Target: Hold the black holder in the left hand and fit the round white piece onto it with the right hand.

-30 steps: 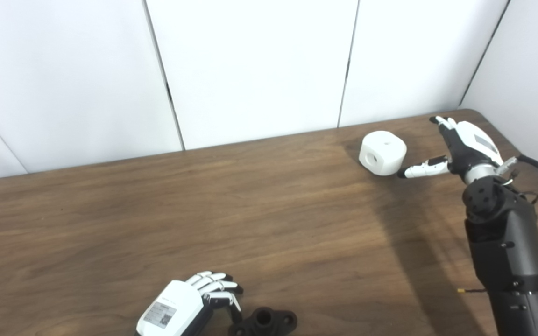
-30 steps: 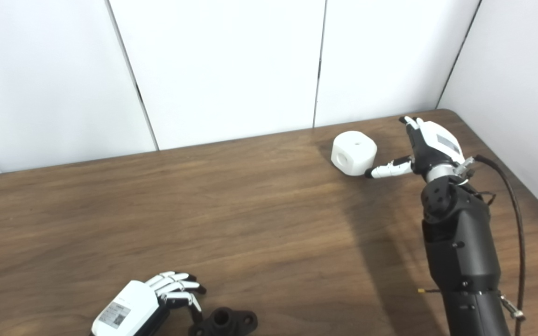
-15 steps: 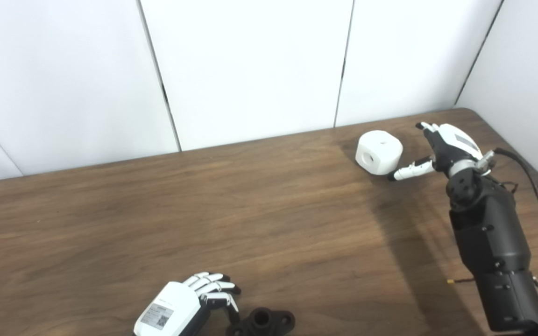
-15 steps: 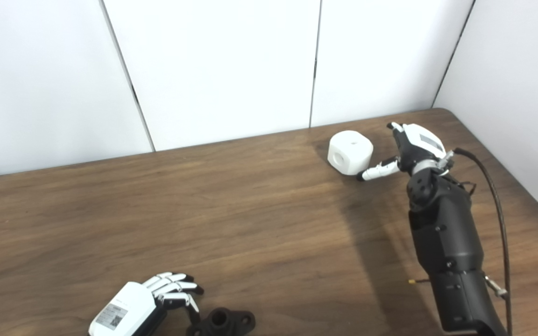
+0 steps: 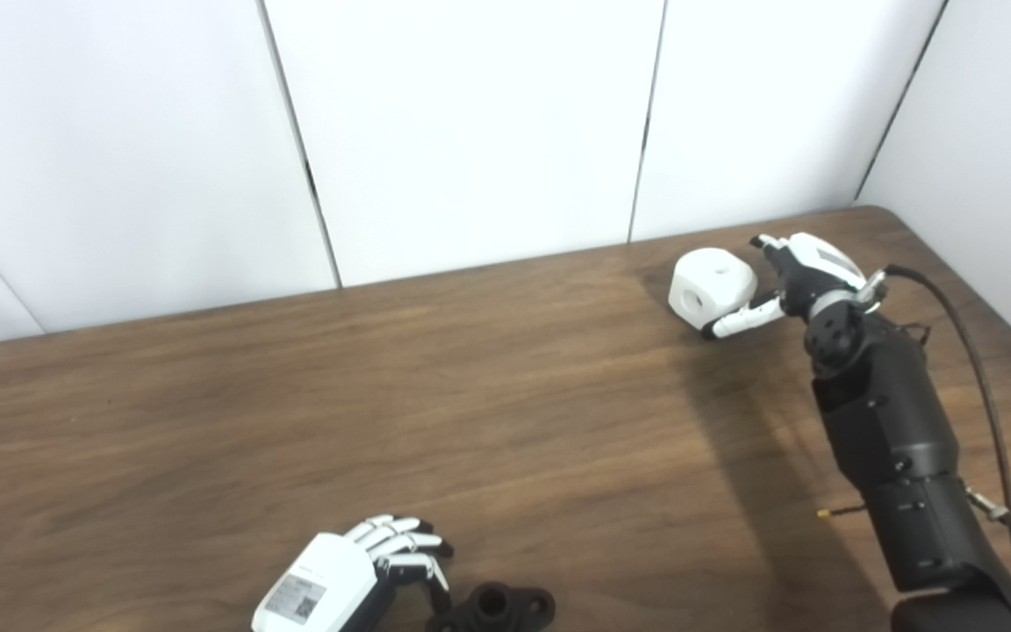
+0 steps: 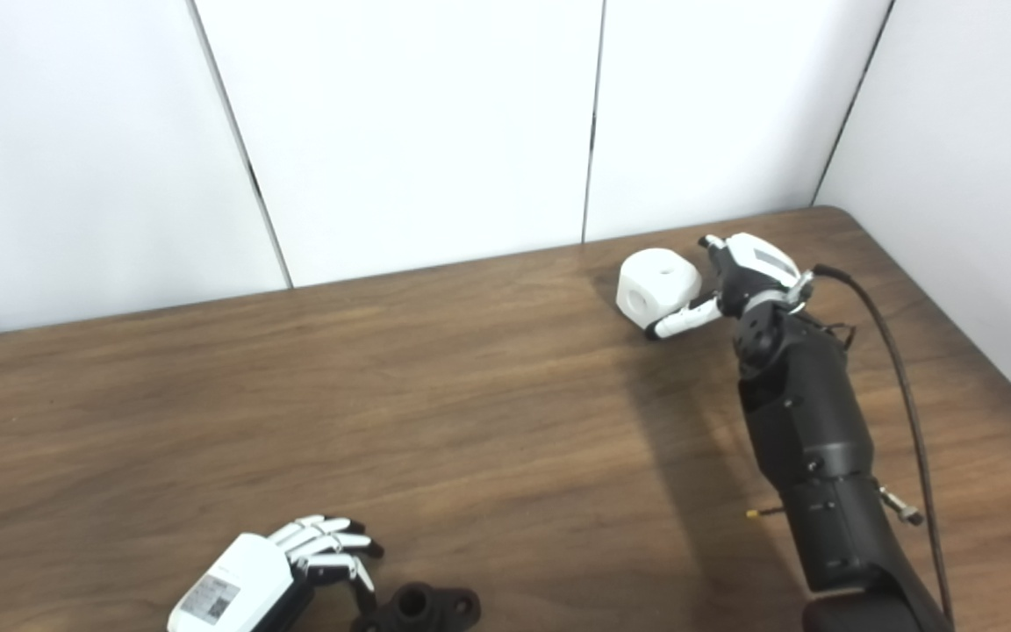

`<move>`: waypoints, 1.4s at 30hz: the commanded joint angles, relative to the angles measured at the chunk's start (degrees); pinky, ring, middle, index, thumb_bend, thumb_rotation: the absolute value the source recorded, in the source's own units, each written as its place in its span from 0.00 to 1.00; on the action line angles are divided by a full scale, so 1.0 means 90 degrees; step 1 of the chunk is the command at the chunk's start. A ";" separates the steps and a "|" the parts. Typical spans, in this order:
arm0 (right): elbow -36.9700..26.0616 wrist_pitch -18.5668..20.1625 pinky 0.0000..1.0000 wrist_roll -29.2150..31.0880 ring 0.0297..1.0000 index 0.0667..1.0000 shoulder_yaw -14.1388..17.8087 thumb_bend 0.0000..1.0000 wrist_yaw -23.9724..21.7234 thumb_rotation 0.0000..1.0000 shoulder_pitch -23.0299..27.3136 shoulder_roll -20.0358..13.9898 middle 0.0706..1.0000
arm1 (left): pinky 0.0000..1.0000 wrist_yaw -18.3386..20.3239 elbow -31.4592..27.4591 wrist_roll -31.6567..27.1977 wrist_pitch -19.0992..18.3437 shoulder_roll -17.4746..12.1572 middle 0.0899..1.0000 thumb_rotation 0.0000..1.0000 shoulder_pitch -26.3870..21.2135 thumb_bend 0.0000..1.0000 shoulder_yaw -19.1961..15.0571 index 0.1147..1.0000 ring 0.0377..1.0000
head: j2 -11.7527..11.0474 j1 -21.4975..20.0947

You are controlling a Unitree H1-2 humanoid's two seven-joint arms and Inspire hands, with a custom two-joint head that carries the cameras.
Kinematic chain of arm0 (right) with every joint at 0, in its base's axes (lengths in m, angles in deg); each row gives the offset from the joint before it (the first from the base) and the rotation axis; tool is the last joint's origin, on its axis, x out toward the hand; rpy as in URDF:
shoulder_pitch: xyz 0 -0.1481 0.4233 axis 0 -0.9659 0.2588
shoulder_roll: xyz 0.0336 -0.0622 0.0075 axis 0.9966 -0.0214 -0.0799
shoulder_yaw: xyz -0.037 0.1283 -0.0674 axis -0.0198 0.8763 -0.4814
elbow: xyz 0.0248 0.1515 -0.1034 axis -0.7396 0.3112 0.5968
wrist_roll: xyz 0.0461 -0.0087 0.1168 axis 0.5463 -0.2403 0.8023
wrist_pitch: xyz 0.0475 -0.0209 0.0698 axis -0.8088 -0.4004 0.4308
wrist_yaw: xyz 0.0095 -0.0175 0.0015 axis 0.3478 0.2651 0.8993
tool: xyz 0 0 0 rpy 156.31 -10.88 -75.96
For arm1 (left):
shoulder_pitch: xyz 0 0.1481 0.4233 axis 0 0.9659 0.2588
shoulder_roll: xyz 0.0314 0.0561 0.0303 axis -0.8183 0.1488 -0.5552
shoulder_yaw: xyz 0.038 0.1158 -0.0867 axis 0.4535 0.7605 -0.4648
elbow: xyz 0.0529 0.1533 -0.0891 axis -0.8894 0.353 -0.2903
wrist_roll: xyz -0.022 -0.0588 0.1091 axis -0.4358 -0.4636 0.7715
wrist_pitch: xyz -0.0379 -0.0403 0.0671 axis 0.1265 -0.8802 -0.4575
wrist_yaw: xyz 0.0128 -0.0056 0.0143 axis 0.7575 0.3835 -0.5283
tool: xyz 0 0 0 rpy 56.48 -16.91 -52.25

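At the near edge of the bench [image 5: 383,421], the left hand [image 5: 343,575] rests low with its fingers [image 5: 400,540] curled loosely and spread, holding nothing. The black holder [image 5: 492,607] lies flat on the wood just to the right of those fingers, partly cut off by the frame's lower border; whether the fingertips touch it cannot be told. Its central bore faces up, with a smaller hole in the lug to the right.

Across a wide stretch of bare wood, the right arm reaches up from the lower right corner toward the far right of the bench. The right hand [image 6: 747,276] sits against the white piece [image 6: 656,283], thumb under its near right side and the other fingers [image 6: 713,243] at its far right side. The hand is not closed around the piece; the grip looks partial and wide. The piece stands on the bench, well apart from the holder, one round hole facing forward-left and a small one on top.

White wall panels [image 5: 470,123] rise behind the bench.
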 commanded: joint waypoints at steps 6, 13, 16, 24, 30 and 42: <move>0.0120 -0.0033 1.00 0.0008 1.00 0.95 -0.0121 0.90 0.0270 0.36 0.0525 0.0007 0.99 | 0.83 0.0570 0.0505 0.0417 -0.0388 -0.0266 0.73 0.05 0.0262 0.52 0.0060 0.42 0.83 | 0.0022 0.0035; 0.0242 -0.0033 1.00 -0.0023 1.00 0.94 -0.0175 0.89 0.0361 0.36 0.0596 0.0095 0.99 | 0.81 0.0531 0.0452 0.0456 -0.0368 -0.0263 0.72 0.05 0.0278 0.52 0.0065 0.42 0.81 | 0.0048 0.0053; 0.0257 -0.0033 1.00 0.0039 1.00 0.92 -0.0213 0.89 0.0491 0.34 0.0584 0.0104 0.97 | 0.82 0.0567 0.0411 0.0453 -0.0388 -0.0264 0.73 0.05 0.0292 0.52 0.0064 0.42 0.81 | 0.0072 0.0064; 0.0194 -0.0033 0.98 0.0064 0.99 0.80 -0.0221 0.87 0.0610 0.33 0.0500 0.0089 0.93 | 0.82 0.0659 0.0266 0.0498 -0.0430 -0.0284 0.73 0.05 0.0346 0.52 0.0060 0.42 0.81 | 0.0154 0.0075; 0.0090 -0.0033 0.97 -0.0005 0.98 0.75 -0.0198 0.86 0.0617 0.34 0.0425 0.0036 0.91 | 0.84 0.0773 0.0156 0.0490 -0.0485 -0.0308 0.73 0.05 0.0393 0.52 0.0029 0.42 0.82 | 0.0188 0.0026; -0.0002 -0.0033 0.95 -0.0024 0.97 0.69 -0.0154 0.85 0.0706 0.34 0.0319 0.0028 0.89 | 0.82 0.0643 0.0203 0.0521 -0.0380 -0.0346 0.73 0.05 0.0441 0.52 0.0012 0.42 0.81 | 0.0249 0.0002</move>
